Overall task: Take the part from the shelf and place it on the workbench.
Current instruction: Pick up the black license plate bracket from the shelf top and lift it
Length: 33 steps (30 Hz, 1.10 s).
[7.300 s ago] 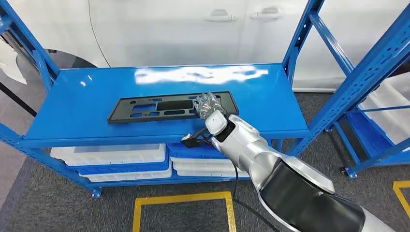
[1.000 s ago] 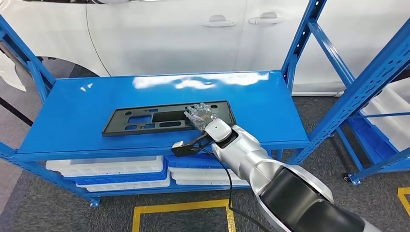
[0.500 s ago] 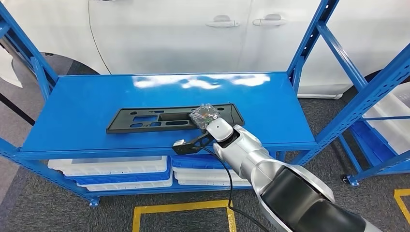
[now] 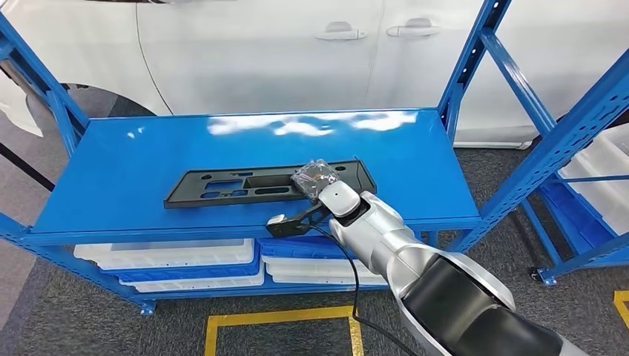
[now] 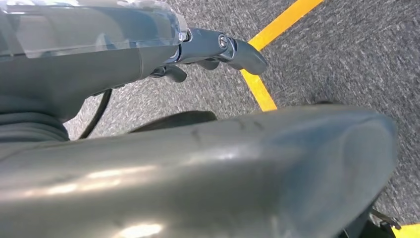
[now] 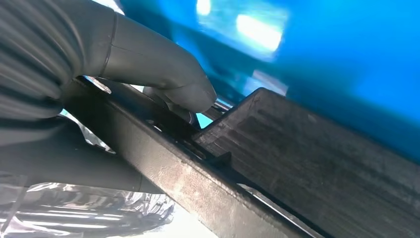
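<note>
Head view: long flat black part (image 4: 259,185) lies mid-shelf (image 4: 111,170), right hand (image 4: 315,176) clamped on its 3 o'clock end. Looks light, stiff, awkwardly long; grab nearer middle. Right wrist view: thumb (image 6: 163,74) presses its rim. Left wrist view: left hand (image 5: 208,47) open, empty.

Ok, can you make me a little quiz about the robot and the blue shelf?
1. True or false: the black part lies on the top level of the blue shelf.
2. Which robot hand is on the black part? A) right robot hand B) left robot hand
3. Fill in: behind the shelf stands a white ____.

Key: 1 true. 2 A; the right wrist view shows its thumb pressing on the part's edge, while the left hangs over the grey floor. 3 car.
</note>
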Tool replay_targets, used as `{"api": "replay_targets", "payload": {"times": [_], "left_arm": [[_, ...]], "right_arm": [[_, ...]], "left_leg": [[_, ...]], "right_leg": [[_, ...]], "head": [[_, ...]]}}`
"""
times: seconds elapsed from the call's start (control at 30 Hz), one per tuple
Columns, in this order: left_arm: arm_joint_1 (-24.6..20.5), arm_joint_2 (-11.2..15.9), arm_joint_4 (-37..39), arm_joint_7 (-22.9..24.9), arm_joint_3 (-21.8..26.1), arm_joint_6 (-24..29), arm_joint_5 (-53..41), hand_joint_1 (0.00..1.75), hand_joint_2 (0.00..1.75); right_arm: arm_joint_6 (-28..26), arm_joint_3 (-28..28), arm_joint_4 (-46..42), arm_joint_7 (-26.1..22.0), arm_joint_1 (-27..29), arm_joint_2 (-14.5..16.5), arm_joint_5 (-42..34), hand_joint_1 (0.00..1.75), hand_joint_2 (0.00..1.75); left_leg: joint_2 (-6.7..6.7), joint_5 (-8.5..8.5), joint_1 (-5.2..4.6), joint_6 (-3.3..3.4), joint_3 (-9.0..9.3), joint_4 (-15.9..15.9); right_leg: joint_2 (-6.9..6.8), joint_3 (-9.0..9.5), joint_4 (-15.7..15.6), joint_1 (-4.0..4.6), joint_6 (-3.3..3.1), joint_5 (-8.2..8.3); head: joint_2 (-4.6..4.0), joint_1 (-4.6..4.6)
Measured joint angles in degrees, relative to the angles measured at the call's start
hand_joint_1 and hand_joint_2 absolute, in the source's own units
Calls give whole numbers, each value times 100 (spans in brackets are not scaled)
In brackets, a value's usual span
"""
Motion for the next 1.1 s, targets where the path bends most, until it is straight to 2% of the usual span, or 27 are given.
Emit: {"api": "replay_targets", "payload": {"times": [0.1,0.13,0.17,0.2,0.27,0.3,0.33,0.43,0.5,0.53,0.6,0.63,0.67,0.7,0.77,0.8,0.83,0.9,0.97,1.0,1.03,1.1], "left_arm": [[2,1,0,0,1,0,0,0,0],[6,1,0,0,2,0,0,0,0],[10,1,0,0,2,1,0,0,0],[12,2,0,0,2,1,0,0,0],[6,4,0,0,2,1,0,0,0],[0,4,0,0,2,1,0,0,0],[-3,4,0,0,2,1,0,0,0],[-3,3,0,0,2,1,0,0,0],[-9,0,0,0,2,1,0,0,0],[-13,-1,0,0,2,0,0,0,0],[-12,-1,0,0,2,0,1,0,0],[-9,0,0,-1,3,3,1,0,0],[-6,1,0,-4,3,10,3,0,0],[-6,1,0,-10,4,20,7,0,0],[-8,1,0,-47,8,46,35,0,87],[-10,1,0,-81,14,65,67,0,131],[-11,3,0,-129,28,91,107,0,175],[2,10,0,-236,68,155,194,0,175],[36,31,0,-338,119,236,276,0,175],[56,43,0,-385,145,279,318,0,175],[77,57,0,-431,174,321,362,0,175],[116,81,0,-498,228,384,419,0,175]], "right_arm": [[-3,-1,-1,-1,24,-1,-11,175,175],[-3,-1,0,-1,36,-1,-11,175,175],[-3,-1,0,-1,44,-1,-11,175,175],[-3,-1,0,-1,46,-1,-11,175,175],[-4,-1,-1,-1,40,-1,-11,175,175],[-5,-1,-2,0,36,-2,-12,175,175],[-5,-1,-2,2,34,-3,-13,175,175],[-5,-4,-3,9,29,-7,-17,175,175],[-4,-11,-4,13,20,-11,-20,175,175],[-3,-14,-4,14,20,-14,-21,175,175],[-21,-17,-3,11,41,-24,-46,175,175],[-65,-29,-3,-4,57,-31,-103,175,175],[-153,-60,-4,-54,67,-37,-205,175,175],[-276,-114,-11,-147,65,-43,-352,175,175],[-613,-329,-80,-559,15,-61,-785,175,175],[-784,-478,-172,-884,-31,-75,-1093,175,175],[-895,-651,-313,-1295,-86,-103,-1479,175,175],[-768,-1015,-811,-2101,-181,-202,-2441,175,175],[-163,-1369,-1586,-2622,-232,-385,-3646,175,175],[208,-1510,-2020,-2754,-240,-498,-4310,175,175],[566,-1618,-2457,-2826,-237,-618,-4989,175,175],[1095,-1743,-3280,-2867,-187,-862,-6113,175,175]], "left_leg": [[5,-510,15,-41,-484,1041],[5,-577,17,-52,-603,1295],[6,-528,20,-58,-619,1334],[7,-375,23,-59,-520,1138],[12,-15,27,-41,-127,356],[13,85,22,-15,28,39],[13,119,17,12,113,-144],[12,128,5,112,137,-226],[20,161,22,179,153,-267],[24,172,31,199,156,-280],[26,177,29,212,143,-280],[26,176,28,212,139,-278],[23,175,28,210,138,-275],[18,172,29,206,142,-270],[9,157,29,180,143,-252],[8,148,21,157,130,-234],[9,144,12,129,111,-221],[10,149,3,70,76,-213],[8,109,14,15,47,-186],[8,18,18,-6,-6,-66],[10,-134,22,-25,-111,172],[14,-510,27,-53,-447,946]], "right_leg": [[-10,-7,-13,2,-40,11],[-9,-13,-4,6,-41,9],[-7,-16,6,8,-42,5],[-2,-15,20,7,-36,-1],[13,-16,59,13,-7,-25],[23,-27,81,23,17,-35],[30,-39,97,33,41,-39],[41,-56,110,31,128,-38],[43,-139,308,12,195,-187],[43,-259,571,-2,224,-344],[40,-623,1324,-23,275,-691],[39,-771,1620,-35,292,-777],[38,-830,1729,-46,302,-757],[37,-773,1595,-55,302,-626],[35,-426,842,-62,279,-237],[35,-265,484,-52,254,-99],[35,-171,251,-38,224,-28],[34,-157,155,-4,161,-22],[12,-153,121,-15,90,-5],[-7,-142,97,-24,54,4],[-27,-132,76,-31,22,9],[-56,-128,72,-18,-14,-2]], "head": [[0,-1],[0,-1],[0,-1],[0,0],[0,0],[0,0],[0,0],[0,0],[0,0],[0,0],[0,0],[0,0],[0,0],[0,0],[0,0],[0,0],[0,0],[0,0],[0,0],[0,0],[0,0],[0,0]]}}
